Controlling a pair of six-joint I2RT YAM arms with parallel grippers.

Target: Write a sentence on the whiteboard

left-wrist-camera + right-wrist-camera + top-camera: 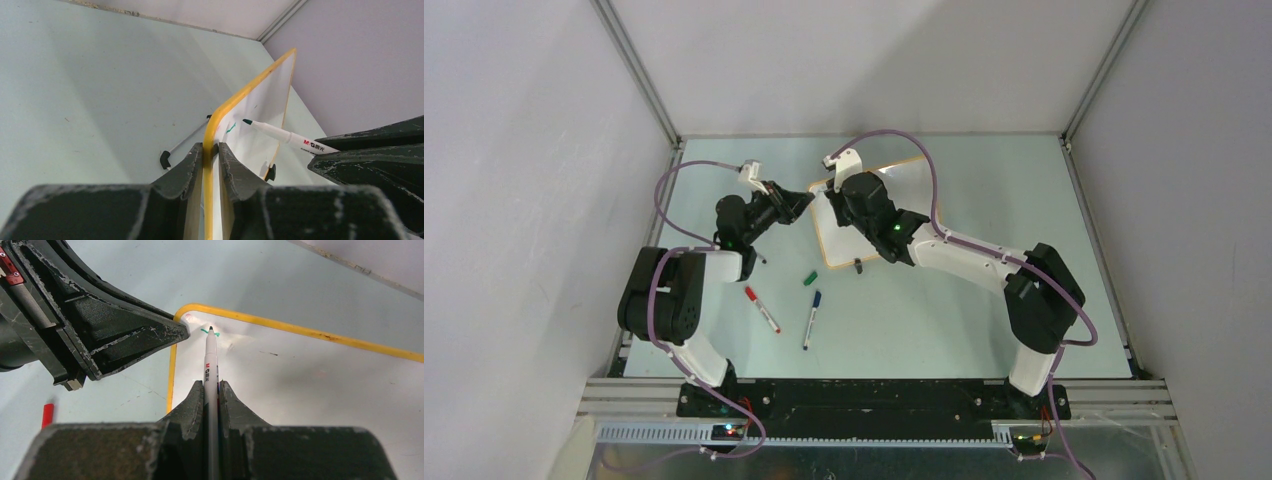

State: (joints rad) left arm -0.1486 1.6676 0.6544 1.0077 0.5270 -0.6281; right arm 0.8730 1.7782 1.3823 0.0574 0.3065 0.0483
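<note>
The whiteboard (909, 185) lies on the far middle of the table (984, 300), with its near part under the right arm. One black clip foot (858, 265) shows at its near edge. The left gripper (210, 150) is at the board's left side. Its two fingers (186, 165) stand narrow, one on each face of the yellow-orange frame (220, 111), and they clamp that edge close to the rounded corner. The right gripper (211, 387) is above the board, beside the left one, and its fingers (231, 402) are closed tight on a white marker (210, 360) with a green tip. The marker sticks out forward between them and points to the corner that the left gripper holds. A short green stroke (210, 332) is on the white surface just inside this corner, and the marker tip is right at it; I cannot tell if the tip really touches the surface. No readable word is on the board. On the table near the arms lie a red marker (762, 309), a blue marker (811, 319) and a small green cap (810, 278), all apart from the board.
</note>
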